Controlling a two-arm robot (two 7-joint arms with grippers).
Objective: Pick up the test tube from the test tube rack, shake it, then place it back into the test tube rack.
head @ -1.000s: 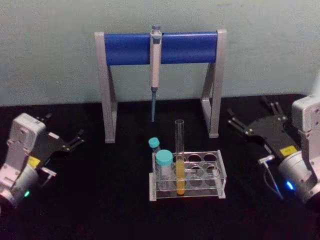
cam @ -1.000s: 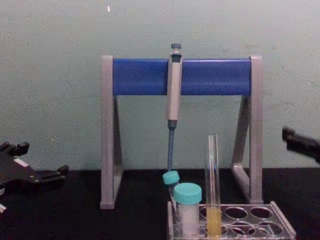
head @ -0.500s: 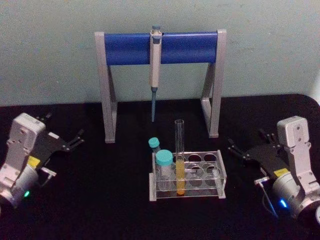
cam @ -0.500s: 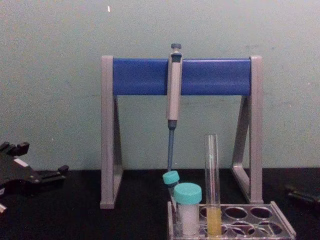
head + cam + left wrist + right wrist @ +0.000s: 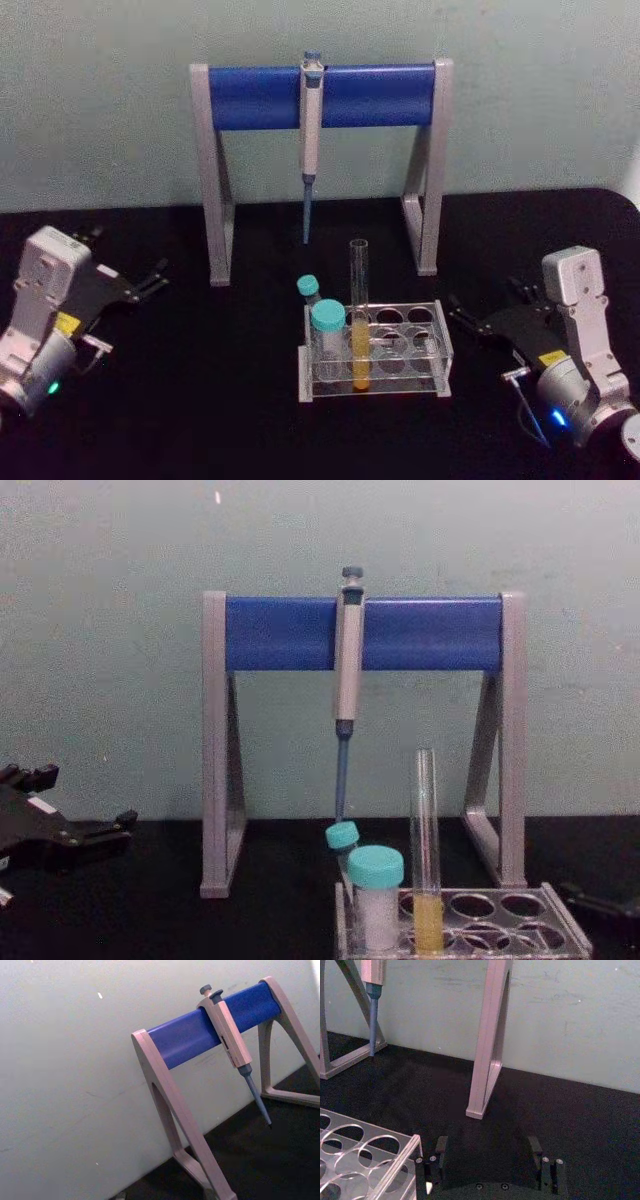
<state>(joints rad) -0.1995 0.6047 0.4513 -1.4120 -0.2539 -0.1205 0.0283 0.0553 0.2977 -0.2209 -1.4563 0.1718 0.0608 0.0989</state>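
Right gripper low beside test tube rack, fingers spread and empty, pointing past the rack's right side; left gripper parked open, empty.

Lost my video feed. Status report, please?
Left pincer open, parked far left. Right pincer open, low beside the rack, empty. Test tube upright in rack. Capped tubes close left of it.

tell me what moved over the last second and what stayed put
The right pincer, open and empty, dropped from beside the stand's right leg, ending low beside the test tube rack. Nothing was grasped or released. The test tube stayed upright in the rack; the left pincer stayed parked.
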